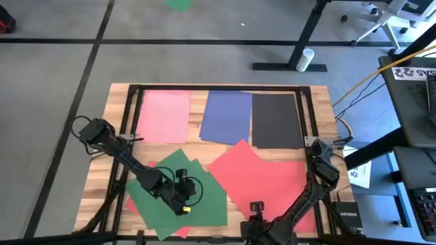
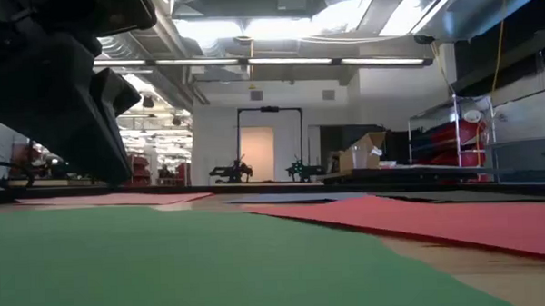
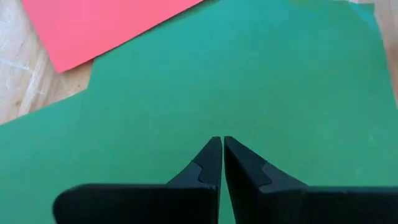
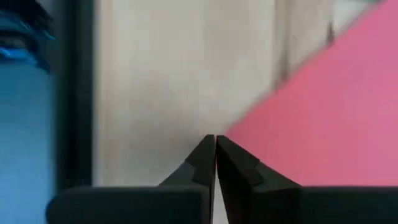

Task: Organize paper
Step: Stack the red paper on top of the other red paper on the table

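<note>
Paper covers your table (image 1: 109,136): pink sheet (image 1: 163,114), blue sheet (image 1: 227,117) and black sheet (image 1: 276,121) in the far row, red sheets (image 1: 262,178) and green sheets (image 1: 197,197) nearer. Your left tool (image 3: 222,140) sits over green, pinched together on nothing; your right tool (image 4: 215,138), likewise pinched together, at the table's near edge.

Grey floor (image 1: 54,75) with dark seam lines surrounds the wooden table (image 1: 116,109). A black desk leg (image 1: 300,41) stands beyond. Ceiling lights (image 2: 277,26) glow over a white wall (image 2: 217,137), doorway (image 2: 257,153) and red shelving (image 2: 458,137).
</note>
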### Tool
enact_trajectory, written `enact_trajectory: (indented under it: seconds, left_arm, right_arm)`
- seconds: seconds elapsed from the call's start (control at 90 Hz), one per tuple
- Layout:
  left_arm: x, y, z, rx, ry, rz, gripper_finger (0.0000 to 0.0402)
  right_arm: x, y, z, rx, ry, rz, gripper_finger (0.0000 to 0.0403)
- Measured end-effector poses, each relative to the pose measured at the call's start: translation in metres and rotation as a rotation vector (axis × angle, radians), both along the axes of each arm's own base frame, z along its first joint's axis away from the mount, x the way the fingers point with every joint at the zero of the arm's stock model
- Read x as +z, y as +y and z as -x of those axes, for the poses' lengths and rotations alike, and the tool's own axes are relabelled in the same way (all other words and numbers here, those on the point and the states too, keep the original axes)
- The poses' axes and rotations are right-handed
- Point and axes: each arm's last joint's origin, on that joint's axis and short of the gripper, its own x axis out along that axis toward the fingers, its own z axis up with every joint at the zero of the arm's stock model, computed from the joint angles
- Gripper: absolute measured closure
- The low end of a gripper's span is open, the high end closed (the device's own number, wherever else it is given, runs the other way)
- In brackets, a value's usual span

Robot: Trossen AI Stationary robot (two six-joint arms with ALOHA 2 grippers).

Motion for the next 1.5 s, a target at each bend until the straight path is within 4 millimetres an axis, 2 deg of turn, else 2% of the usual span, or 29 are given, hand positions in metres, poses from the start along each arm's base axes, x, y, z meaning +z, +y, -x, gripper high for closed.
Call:
enact_trajectory:
  seconds: [0.089,0.189,0.322,0.411,0.533,0.678,0.933,1.1,1.311,1.5]
  left_arm:
    - [0.000,0.000,0.000,0.004,0.000,0.003,0.0402]
    - [0.000,0.005,-0.003,0.044,-0.010,0.007,0.0402]
    - [0.001,0.020,-0.012,0.134,-0.040,-0.022,0.0402]
    - [0.001,0.033,-0.020,0.172,-0.039,-0.035,0.0402]
    - [0.002,0.051,-0.031,0.178,-0.037,-0.044,0.0402]
    - [0.003,0.063,-0.044,0.101,-0.053,0.021,0.0402]
    - [-0.023,0.074,-0.051,0.084,0.063,0.050,0.0402]
    - [-0.035,0.081,-0.060,0.133,0.050,0.064,0.0402]
    - [-0.034,0.088,-0.065,0.147,0.019,0.075,0.0402]
    - [-0.034,0.093,-0.066,0.156,0.020,0.069,0.0402]
  right_arm:
    - [0.001,0.004,-0.004,-0.005,-0.057,-0.025,0.0402]
    - [0.009,0.002,-0.004,-0.021,-0.085,0.034,0.0402]
    - [0.014,-0.012,0.005,-0.120,-0.026,0.178,0.0402]
    - [0.013,-0.018,0.011,-0.170,0.033,0.211,0.0402]
    - [0.002,-0.020,0.015,-0.174,0.085,0.182,0.0402]
    - [-0.012,-0.022,0.016,-0.178,0.102,0.139,0.0402]
    - [-0.013,-0.021,0.011,-0.187,0.085,0.090,0.0402]
    - [-0.012,-0.012,0.003,-0.162,0.025,-0.012,0.0402]
    - [-0.012,-0.002,-0.004,-0.122,-0.039,-0.116,0.0402]
    - [-0.002,0.004,-0.013,-0.077,-0.097,-0.114,0.0402]
